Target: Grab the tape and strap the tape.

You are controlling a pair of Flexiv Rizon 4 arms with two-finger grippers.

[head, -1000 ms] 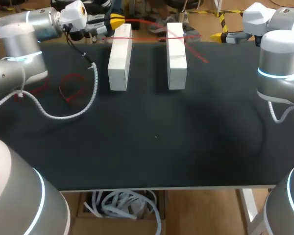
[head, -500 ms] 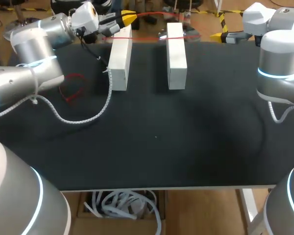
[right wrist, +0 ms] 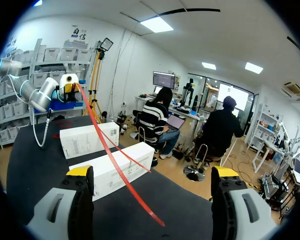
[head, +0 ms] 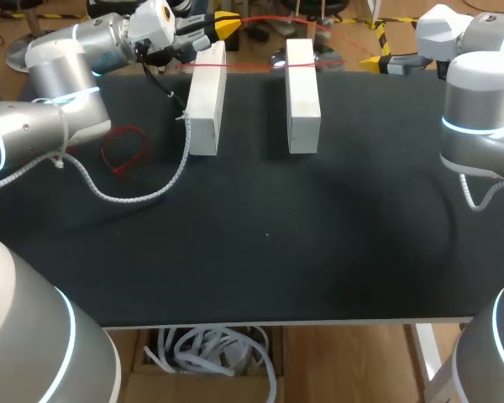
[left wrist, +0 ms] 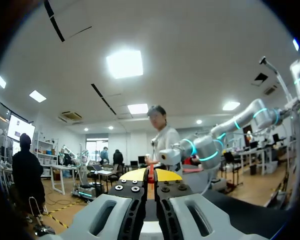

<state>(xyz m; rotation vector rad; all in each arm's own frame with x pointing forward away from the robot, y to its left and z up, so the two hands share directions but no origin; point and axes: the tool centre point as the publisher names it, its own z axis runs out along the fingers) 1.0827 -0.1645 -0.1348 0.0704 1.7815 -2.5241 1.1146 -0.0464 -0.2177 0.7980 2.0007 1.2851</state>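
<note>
Black counter [head: 269, 277]; items listed from the near edge outward.

1. White coiled cable [head: 134, 198]: hangs from the left arm [head: 63, 75] and lies in a curve on the counter's left part.
2. Red loop [head: 124, 153]: flat on the counter just beyond the cable, apart from the boxes.
3. Left box [head: 203, 109] and right box [head: 302, 101]: white, long, lying parallel toward the far edge.
4. Red tape [head: 252, 65]: thin strap crossing the far ends of both boxes. One end rises to the left jaws, which are pinched tight on it above the far-left edge. Judged light, limp and probably slick, so it is apt to sag and twist. The best hold is the free stretch past the right box, gripped on its flat faces.
5. Right arm [head: 479, 109]: its jaws are spread wide and hold nothing, at the far right. The tape runs ahead of them.
</note>
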